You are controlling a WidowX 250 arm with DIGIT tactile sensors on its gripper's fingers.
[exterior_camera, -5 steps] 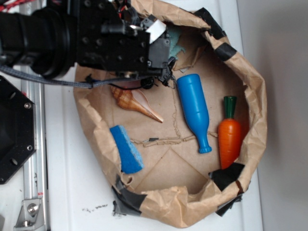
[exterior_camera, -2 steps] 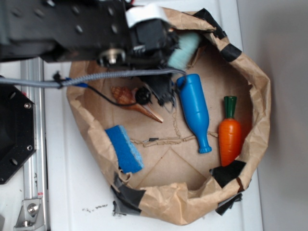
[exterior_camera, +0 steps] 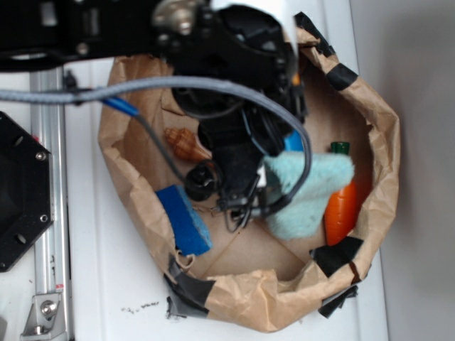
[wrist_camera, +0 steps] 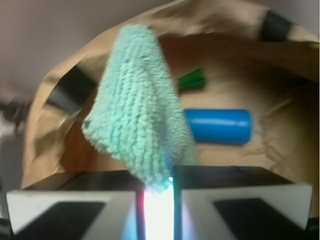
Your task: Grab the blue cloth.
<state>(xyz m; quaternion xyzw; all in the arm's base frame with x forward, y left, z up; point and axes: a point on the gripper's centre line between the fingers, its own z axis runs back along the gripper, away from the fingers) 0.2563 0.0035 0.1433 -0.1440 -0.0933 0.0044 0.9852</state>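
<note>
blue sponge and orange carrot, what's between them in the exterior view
The gripper and the blue cloth it holds, hanging over the bag floor between blue sponge and carrot.

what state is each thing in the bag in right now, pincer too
pincer: shut on the blue cloth, pinching one corner
blue cloth: lifted, hanging from the pincer, clear of the bag floor
blue bottle: lying on its side on the bag floor
carrot: lying flat, partly hidden by the cloth
blue sponge: lying flat near the bag wall
seashell: lying down, partly hidden
paper bag: open, rim rolled down
</note>
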